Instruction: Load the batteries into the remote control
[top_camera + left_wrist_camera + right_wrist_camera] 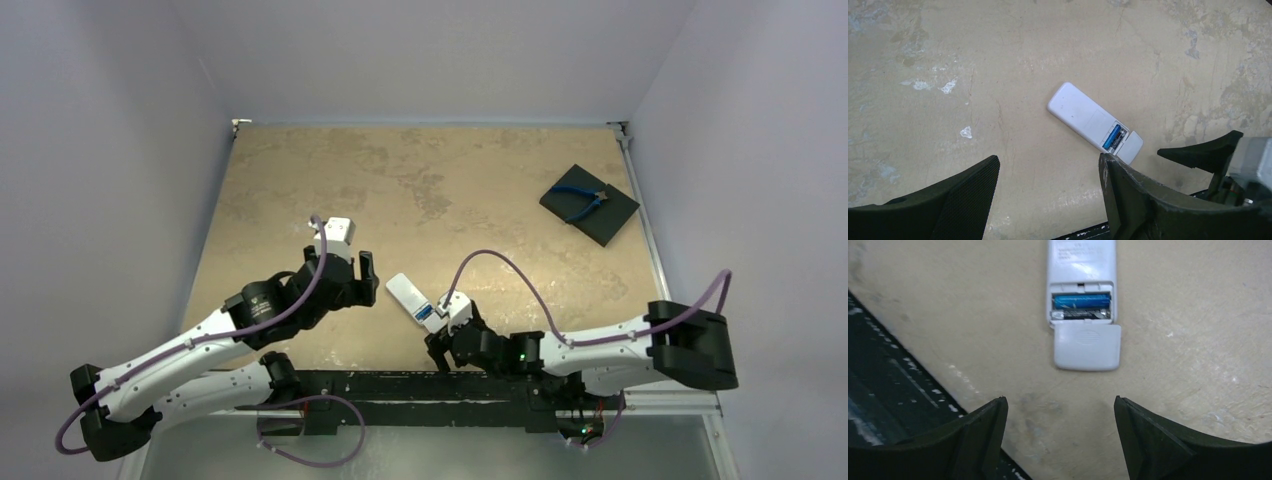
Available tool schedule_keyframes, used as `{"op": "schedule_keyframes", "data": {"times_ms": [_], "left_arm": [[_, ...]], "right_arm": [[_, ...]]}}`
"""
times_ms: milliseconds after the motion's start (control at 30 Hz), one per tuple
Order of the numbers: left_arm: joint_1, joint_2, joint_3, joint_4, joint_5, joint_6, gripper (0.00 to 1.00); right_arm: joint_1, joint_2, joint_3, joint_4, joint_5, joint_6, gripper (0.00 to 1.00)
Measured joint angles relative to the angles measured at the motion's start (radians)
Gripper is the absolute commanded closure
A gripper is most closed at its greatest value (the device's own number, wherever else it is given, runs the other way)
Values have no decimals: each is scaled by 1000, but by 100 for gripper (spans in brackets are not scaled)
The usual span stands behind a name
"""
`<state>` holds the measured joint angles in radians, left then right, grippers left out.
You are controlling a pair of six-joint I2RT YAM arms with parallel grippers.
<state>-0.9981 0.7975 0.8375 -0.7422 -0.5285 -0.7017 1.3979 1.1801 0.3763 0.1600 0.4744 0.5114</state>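
Gaping wide, empty, right gripper [1059,402] near remote control [1082,260], left gripper [1049,159] likewise

You get even, soft light from overhead: in the top view the desk [420,180] reads bright and flat, with only faint shadows under the arms [180,350]. In the right wrist view, glare whitens the far end of the remote control [1081,270] and its print blurs, while the right gripper [1060,407] shows fingers [973,440] as dark, soft-edged shapes. Your left wrist view is duller, slightly grainy, and sharp on the desk.
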Motion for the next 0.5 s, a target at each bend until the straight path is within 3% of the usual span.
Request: {"op": "schedule_keyframes", "data": {"times_ms": [133, 500], "left_arm": [[0, -7, 0, 0, 0, -5, 27], [0, -31, 0, 0, 0, -13, 27]], "right_arm": [[3, 87, -1, 19, 56, 0, 12], [3, 127, -26, 212, 58, -44, 13]]}}
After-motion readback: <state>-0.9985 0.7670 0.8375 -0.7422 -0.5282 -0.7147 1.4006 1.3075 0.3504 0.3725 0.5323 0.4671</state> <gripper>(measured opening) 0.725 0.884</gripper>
